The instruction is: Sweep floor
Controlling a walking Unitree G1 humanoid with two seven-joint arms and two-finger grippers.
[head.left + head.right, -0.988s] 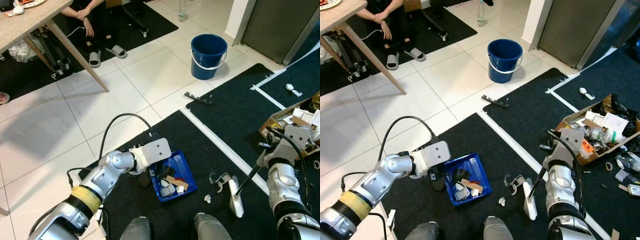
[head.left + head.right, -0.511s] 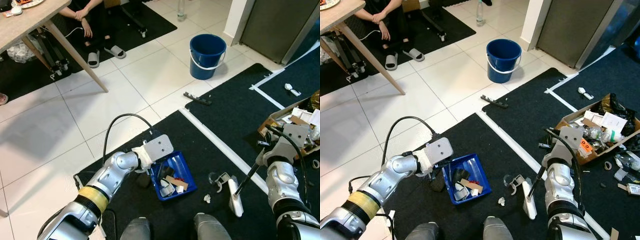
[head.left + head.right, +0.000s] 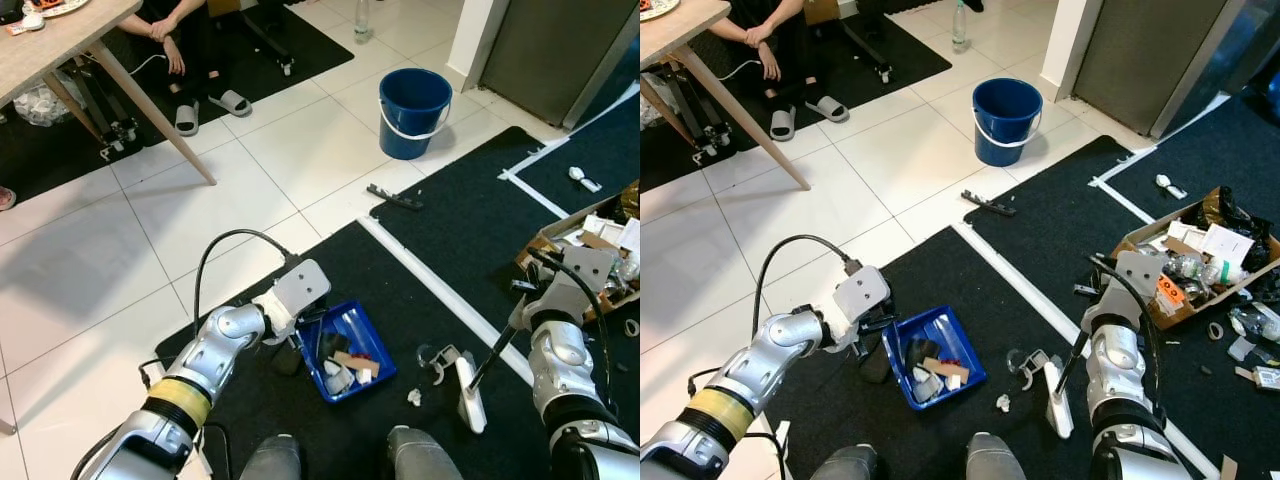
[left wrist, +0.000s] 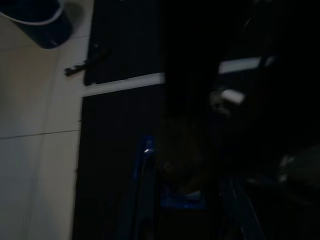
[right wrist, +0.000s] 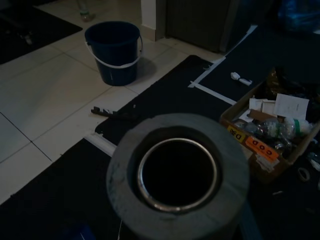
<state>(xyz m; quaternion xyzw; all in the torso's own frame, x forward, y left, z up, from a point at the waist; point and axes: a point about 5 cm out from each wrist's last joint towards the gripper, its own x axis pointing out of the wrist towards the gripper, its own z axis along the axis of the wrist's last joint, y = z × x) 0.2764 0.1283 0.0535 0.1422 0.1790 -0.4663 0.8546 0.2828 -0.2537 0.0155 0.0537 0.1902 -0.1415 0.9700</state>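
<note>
Left eye view, lower centre: my left gripper [image 3: 300,345] steadies the blue dustpan [image 3: 347,350], jaws unreadable, so I'd brush the white scrap [image 3: 414,397] leftward with the right gripper [image 3: 513,325], jaws also unreadable.

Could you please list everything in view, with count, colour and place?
dustpan: one, blue, on the black mat ahead of the robot, holding scraps
brush: one, white head on a dark handle, on the mat to the right of the dustpan
loose scraps: a few, pale, between dustpan and brush
bucket: one, blue, on the white tiles farther ahead
dark strip: one, at the tile and mat edge
cardboard box: one, brown, full of rubbish, far right
table: one, wooden, far left
person: one, seated by the table, in grey slippers
left pincer: at the dustpan's left edge
right pincer: on the brush handle
</note>
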